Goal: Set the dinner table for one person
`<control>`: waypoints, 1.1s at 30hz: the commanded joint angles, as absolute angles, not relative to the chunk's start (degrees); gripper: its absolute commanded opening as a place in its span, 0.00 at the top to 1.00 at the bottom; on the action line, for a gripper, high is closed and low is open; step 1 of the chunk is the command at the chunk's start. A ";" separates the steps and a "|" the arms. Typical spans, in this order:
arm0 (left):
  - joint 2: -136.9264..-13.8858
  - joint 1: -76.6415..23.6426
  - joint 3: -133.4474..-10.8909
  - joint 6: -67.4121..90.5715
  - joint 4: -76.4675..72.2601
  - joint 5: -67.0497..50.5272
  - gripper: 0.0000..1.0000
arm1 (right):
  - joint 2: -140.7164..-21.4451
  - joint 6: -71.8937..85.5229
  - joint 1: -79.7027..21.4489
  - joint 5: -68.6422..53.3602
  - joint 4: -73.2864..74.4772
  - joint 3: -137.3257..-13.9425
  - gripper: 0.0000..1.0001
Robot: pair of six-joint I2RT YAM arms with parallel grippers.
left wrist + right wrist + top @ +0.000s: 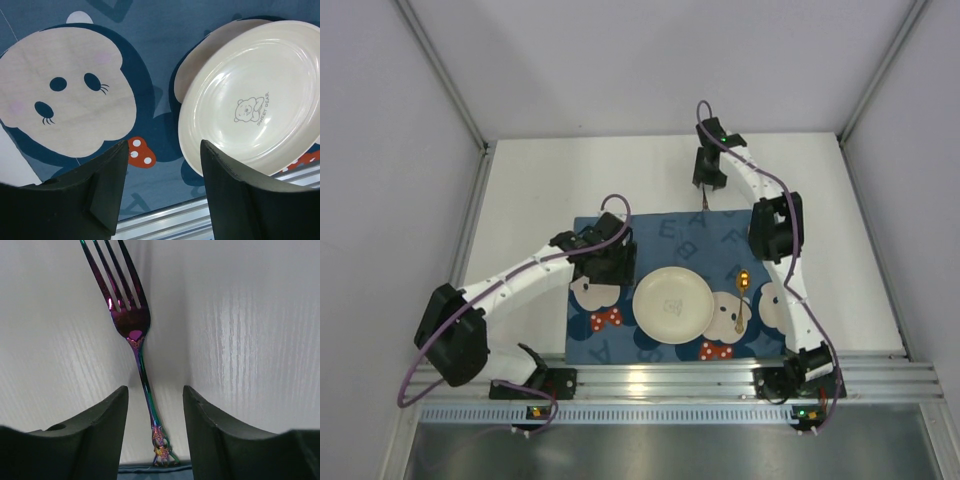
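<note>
The dinner table is white and carries a navy placemat printed with mouse faces. A cream plate lies in the middle of the mat, with a gold spoon just to its right. My left gripper hovers open and empty over the mat, by the left rim of the plate. Beyond the mat's far edge, my right gripper stands open astride the handle of an iridescent fork. The fork lies flat on the table and neither finger touches it.
An aluminium rail runs along the near edge by the arm bases. Grey enclosure walls close in the table on the left, back and right. The mat's far hem lies right under the fork handle's end.
</note>
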State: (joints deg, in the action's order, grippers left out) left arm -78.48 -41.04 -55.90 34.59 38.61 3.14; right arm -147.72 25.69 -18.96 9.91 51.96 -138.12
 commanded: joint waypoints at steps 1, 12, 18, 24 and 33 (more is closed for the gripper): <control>-80.50 -40.26 -58.27 32.26 39.46 4.48 0.36 | -149.15 26.01 -18.37 10.90 52.12 -140.54 0.54; -82.88 -37.71 -59.68 30.15 40.34 3.78 0.37 | -153.45 23.30 -19.86 15.45 53.70 -144.13 0.77; -81.65 -35.60 -57.93 30.41 40.34 3.52 0.37 | -154.77 21.97 -20.83 17.49 54.14 -144.49 0.96; -81.65 -34.19 -59.15 29.97 40.95 2.72 0.37 | -154.43 21.89 -20.39 17.23 53.79 -143.70 1.00; -83.22 -34.19 -67.22 27.69 39.38 0.88 0.39 | -140.20 21.88 -18.55 18.46 49.92 -138.52 1.00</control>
